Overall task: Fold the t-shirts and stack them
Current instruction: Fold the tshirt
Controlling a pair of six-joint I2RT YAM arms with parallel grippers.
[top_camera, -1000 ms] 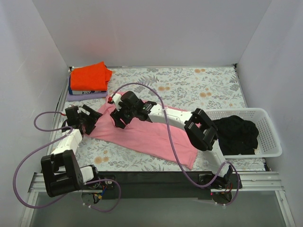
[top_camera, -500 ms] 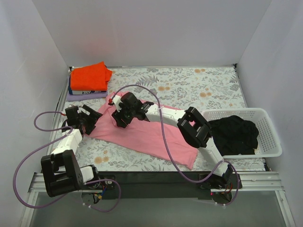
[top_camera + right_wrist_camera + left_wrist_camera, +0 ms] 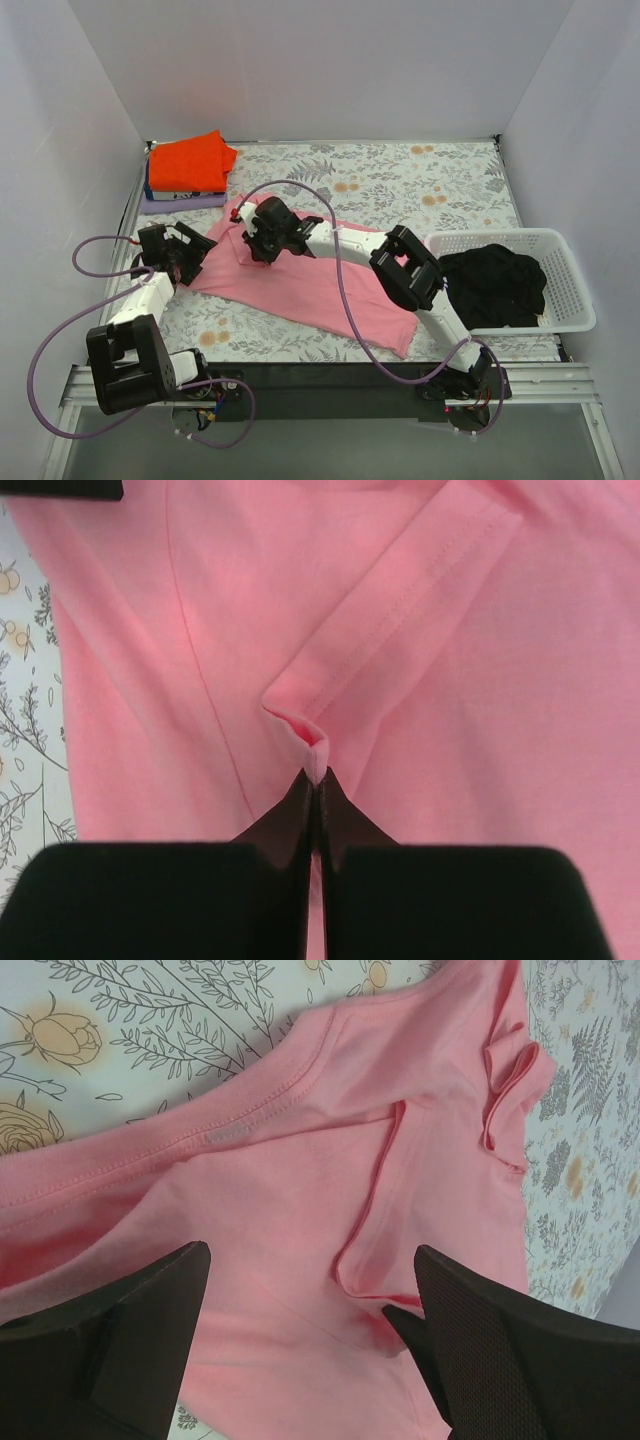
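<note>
Right gripper (image 3: 315, 780) has its jaws pressed tight together, pinching a small raised fold of the pink t-shirt (image 3: 480, 680), and the double-stitched hem (image 3: 400, 620) runs away from the fingertips, up and to the right. From above, the right gripper (image 3: 262, 238) sits on the far-left part of the pink t-shirt (image 3: 320, 290), which lies spread across the floral table (image 3: 400, 180) and stretches back towards the arm's base.

Left gripper (image 3: 310, 1260) is spread wide, fingers well apart, with the pink t-shirt (image 3: 280, 1190) lying wrinkled beneath and between them. Whether they touch the cloth, I cannot tell. The left gripper (image 3: 190, 255) is over the shirt's left edge.

Beyond it, in the far-left corner, the orange-red t-shirt (image 3: 190, 160) lies folded on top of a stack. Well right of the right gripper, the white basket (image 3: 570, 290) holds a black garment (image 3: 495, 280).
</note>
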